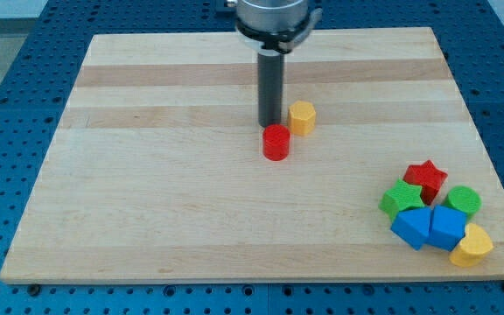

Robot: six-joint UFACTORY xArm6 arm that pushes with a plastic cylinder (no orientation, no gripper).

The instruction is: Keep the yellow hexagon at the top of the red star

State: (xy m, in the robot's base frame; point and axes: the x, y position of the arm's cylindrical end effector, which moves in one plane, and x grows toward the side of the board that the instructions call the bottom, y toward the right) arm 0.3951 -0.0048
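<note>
The yellow hexagon (302, 117) sits near the middle of the wooden board (147, 175), slightly right of centre. The red star (426, 179) lies far off at the lower right, at the top of a cluster of blocks. My tip (269, 123) stands just left of the yellow hexagon, close to it, and directly above a red cylinder (276, 142) in the view. I cannot tell whether the tip touches either block.
The cluster at the lower right holds a green star-like block (401, 199), a green cylinder (464, 201), two blue blocks (412, 227) (447, 226) and a yellow heart-like block (472, 246). The board's right edge runs close to the cluster.
</note>
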